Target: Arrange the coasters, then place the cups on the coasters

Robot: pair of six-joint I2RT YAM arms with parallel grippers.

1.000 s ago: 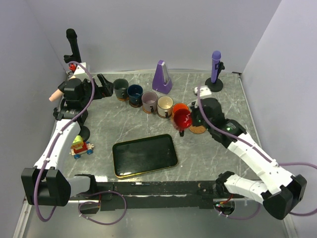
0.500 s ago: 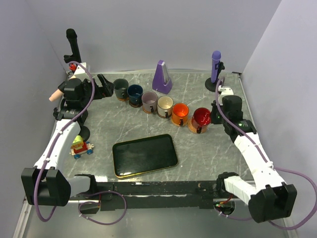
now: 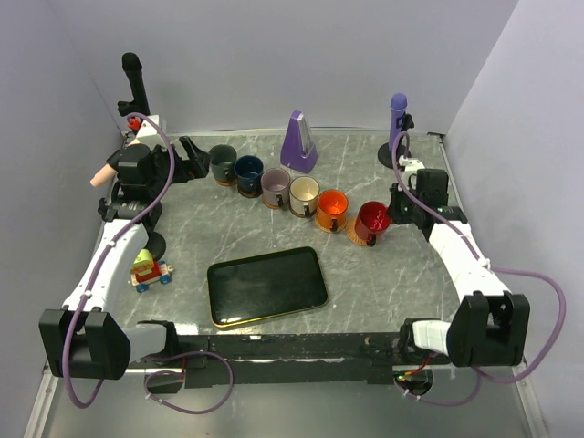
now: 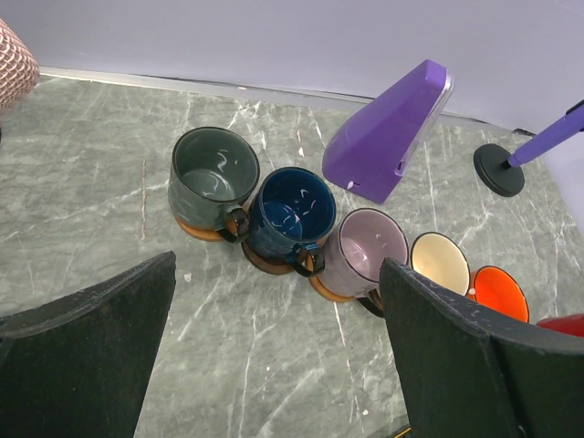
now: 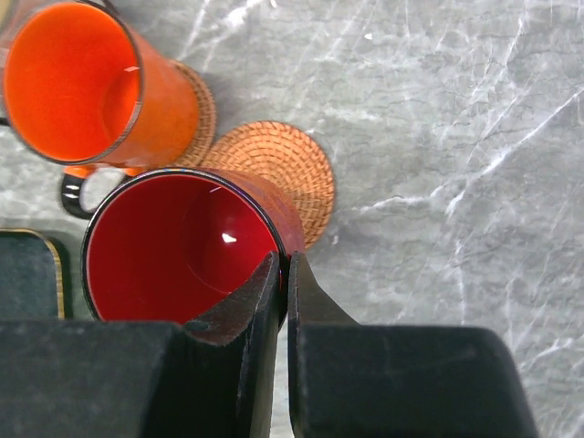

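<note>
White links, black joints, purple cables; left tool and right tool matte black.

From the right wrist, the red cup loses its near side behind the right gripper pinching its rim, and it covers part of a coaster. The orange cup is cropped at top and left; the black tray is a sliver at the left edge. From the left wrist, the left gripper hides the orange cup's near side, the red cup is a strip at the right edge, and a pink netted object, cropped at the corner, cannot be identified.
</note>
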